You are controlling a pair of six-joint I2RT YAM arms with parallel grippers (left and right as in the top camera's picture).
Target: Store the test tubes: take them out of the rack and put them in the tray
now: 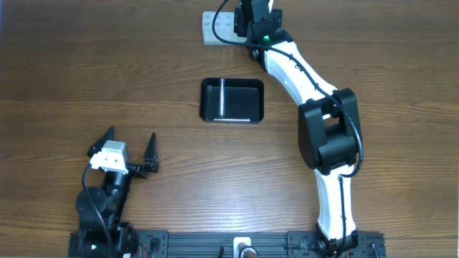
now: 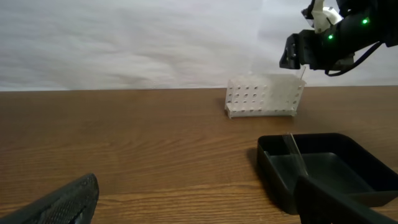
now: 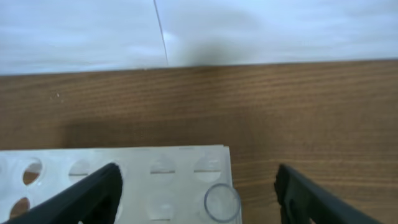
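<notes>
1. Table: black tray mid-table.
2. R gripper: I see its fingers apart, over the rack at tray's 12 o'clock.
3. L gripper: fingers apart, at tray's 8 o'clock.
4. Tray tube leans in the tray; rack tube stands in the rack.

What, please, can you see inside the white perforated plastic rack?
One clear test tube stands in a hole near the rack's end; the other visible holes look empty. The right gripper's black fingers cover part of its top.
</notes>
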